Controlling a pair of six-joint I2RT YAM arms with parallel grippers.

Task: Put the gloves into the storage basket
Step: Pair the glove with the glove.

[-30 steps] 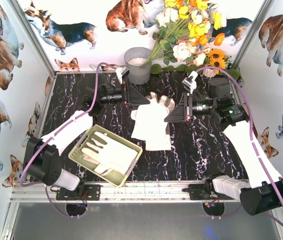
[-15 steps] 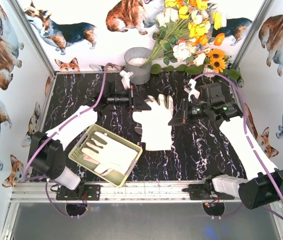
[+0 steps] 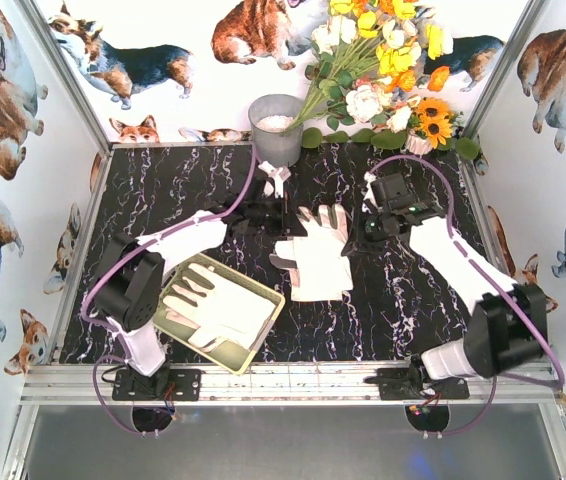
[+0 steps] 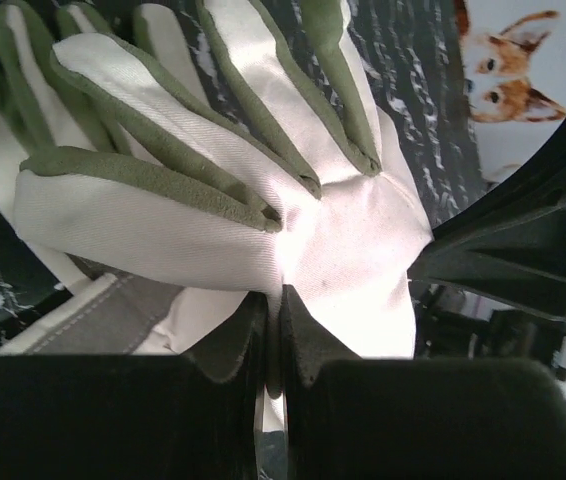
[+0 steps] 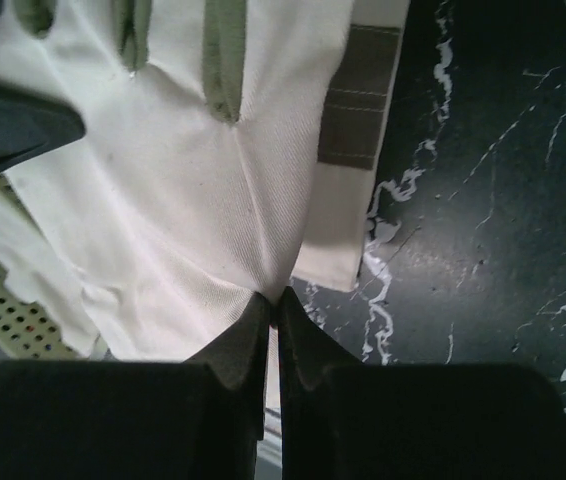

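Observation:
A white glove with green-grey finger strips (image 3: 315,258) hangs spread between my two grippers over the middle of the black table, with more gloves lying under it. My left gripper (image 3: 283,222) is shut on this glove's left edge; the fabric (image 4: 213,200) is pinched at the jaws (image 4: 276,305). My right gripper (image 3: 353,236) is shut on its opposite edge (image 5: 183,180), and the fingertips (image 5: 275,297) meet on the cloth. The pale yellow-green storage basket (image 3: 238,274) sits near the left, holding white gloves (image 3: 218,305).
A grey bucket (image 3: 276,128) and a bunch of flowers (image 3: 383,60) stand at the back edge. Purple cables loop over both arms. A lower glove's grey cuff patch (image 5: 358,95) lies on the marble top. The basket's perforated wall (image 5: 3,300) shows at the right wrist view's left.
My left gripper has shut on the glove's edge. Both arms have stretched out and dropped lower toward the table's middle, carrying the glove slightly right and down.

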